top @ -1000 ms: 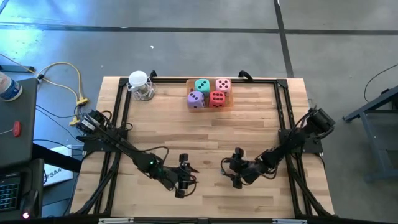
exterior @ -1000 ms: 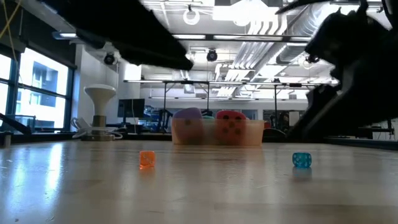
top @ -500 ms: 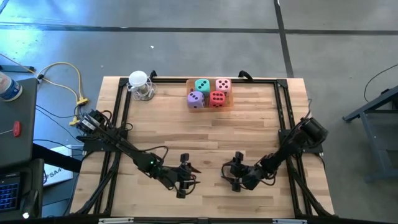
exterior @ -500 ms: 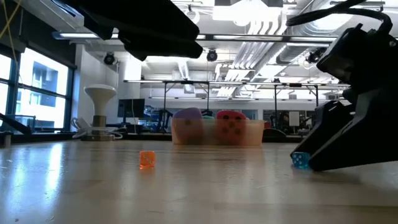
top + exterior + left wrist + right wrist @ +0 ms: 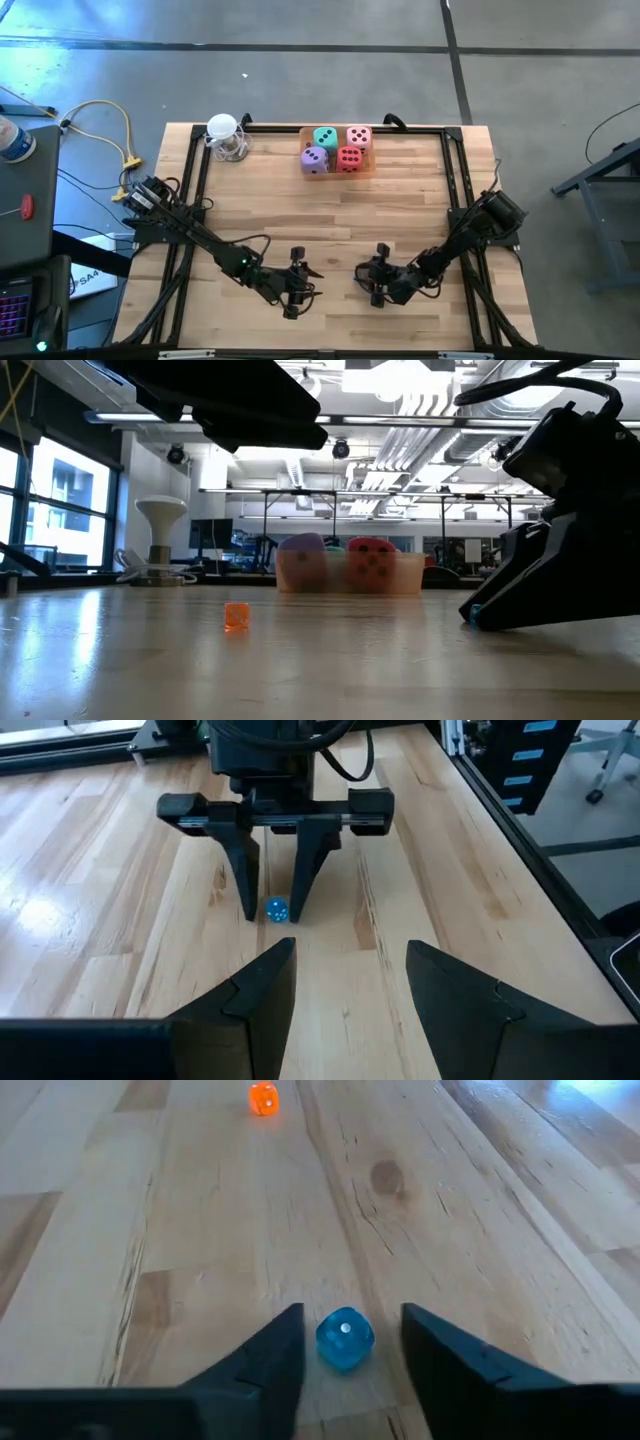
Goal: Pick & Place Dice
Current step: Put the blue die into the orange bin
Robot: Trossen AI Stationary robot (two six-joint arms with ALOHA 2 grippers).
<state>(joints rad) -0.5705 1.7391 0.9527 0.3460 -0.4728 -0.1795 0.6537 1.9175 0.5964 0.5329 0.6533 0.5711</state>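
Four soft dice with dark pips, teal, pink, purple and red, sit together in a shallow clear tray at the middle of the table's far edge. No gripper is near them. My right gripper is low at the near side, open. Its fingers stand on either side of a tiny blue die that rests on the wood, with a gap showing on both sides. My left gripper hovers open just to its left, facing it.
A tiny orange die lies on the wood toward the table's left. A white round-topped stand sits at the far left corner. Black frame rails run along the table's sides. Bare wood lies between the grippers and the tray.
My right gripper has come down to the table at the near side, and its fingers now straddle the tiny blue die. In the low view the arm now covers most of that die. The dice and the orange die have stayed put.
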